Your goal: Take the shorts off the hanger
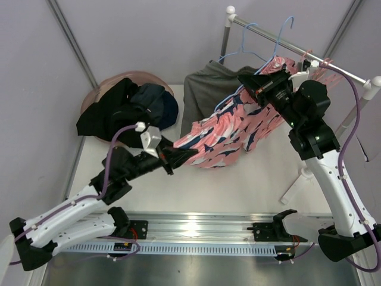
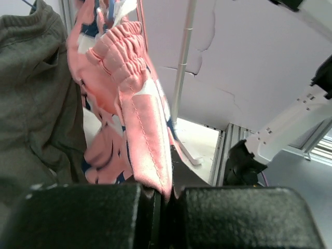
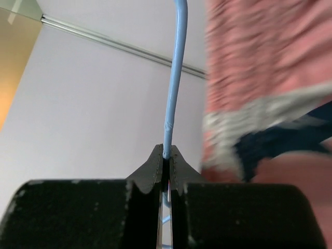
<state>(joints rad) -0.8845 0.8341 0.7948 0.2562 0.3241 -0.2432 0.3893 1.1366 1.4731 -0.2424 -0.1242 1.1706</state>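
Observation:
The pink shorts with navy-and-white print (image 1: pixel 229 128) stretch from the rail down toward the table. My left gripper (image 1: pixel 172 159) is shut on their waistband; the pink cloth (image 2: pixel 148 129) runs into the closed jaws. My right gripper (image 1: pixel 253 83) is shut on the light blue wire hanger (image 3: pixel 174 78), next to the pink waistband (image 3: pixel 259 62). Grey shorts (image 1: pixel 205 89) hang behind on another blue hanger (image 1: pixel 247 42); they also show in the left wrist view (image 2: pixel 36 104). The black shorts (image 1: pixel 110 110) and navy shorts (image 1: pixel 158 104) lie in a pink basin (image 1: pixel 95 98).
The clothes rail (image 1: pixel 297 50) runs across the back right on white posts, with its foot (image 1: pixel 300 185) on the table. The arms' metal mounting rail (image 1: pixel 196 229) lies along the near edge. Walls close in at the left and back.

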